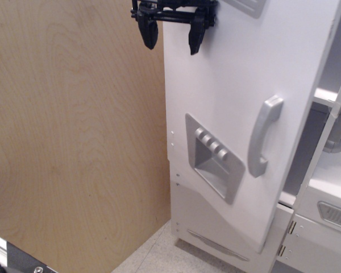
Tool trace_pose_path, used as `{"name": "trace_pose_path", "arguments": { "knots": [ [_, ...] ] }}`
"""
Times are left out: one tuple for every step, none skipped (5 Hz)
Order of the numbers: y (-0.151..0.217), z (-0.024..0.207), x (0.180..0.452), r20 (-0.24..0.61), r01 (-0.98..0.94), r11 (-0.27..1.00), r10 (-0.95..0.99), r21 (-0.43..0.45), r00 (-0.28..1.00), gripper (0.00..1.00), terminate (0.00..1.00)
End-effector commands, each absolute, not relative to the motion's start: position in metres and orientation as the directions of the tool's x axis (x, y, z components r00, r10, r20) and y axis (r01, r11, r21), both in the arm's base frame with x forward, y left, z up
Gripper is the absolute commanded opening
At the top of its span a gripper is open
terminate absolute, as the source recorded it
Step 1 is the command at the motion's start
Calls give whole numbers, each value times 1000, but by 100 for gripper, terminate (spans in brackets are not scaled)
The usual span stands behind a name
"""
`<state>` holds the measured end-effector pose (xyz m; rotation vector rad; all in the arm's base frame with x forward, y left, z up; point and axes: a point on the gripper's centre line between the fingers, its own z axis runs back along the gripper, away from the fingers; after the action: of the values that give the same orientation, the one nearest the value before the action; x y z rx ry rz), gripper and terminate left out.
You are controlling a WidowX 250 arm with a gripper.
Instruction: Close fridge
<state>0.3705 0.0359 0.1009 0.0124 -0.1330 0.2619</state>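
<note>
White painted wood made up the fridge [238, 114], which filled the right half of the frame from top to bottom. We saw its large door [227, 85] standing partly open, swung out toward the camera, with a dim gap showing along its right edge. On the door's right side ran a grey vertical handle [263, 136], and to the left of that, near the middle of the frame, sat the grey recessed dispenser panel [215, 165] with its row of round buttons. Through the gap at the far right we could make out a white shelf [328, 96].

At the top centre of the frame we noted the black gripper [172, 35], its two fingers pointing downward and spread apart with nothing between them. One finger [195, 37] lay over the door's upper left corner; we could not tell whether it touched the surface. The other hung in front of the plywood panel [74, 136] that filled the left half of the frame.
</note>
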Motion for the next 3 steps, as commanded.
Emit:
{"name": "trace_pose_path", "arguments": {
  "knots": [
    [34,126,390,171,-279,960,279,-27,945,100,0],
    [32,125,396,166,-286,958,286,-25,944,100,0],
    [32,126,400,167,-294,956,294,-26,941,100,0]
  ]
}}
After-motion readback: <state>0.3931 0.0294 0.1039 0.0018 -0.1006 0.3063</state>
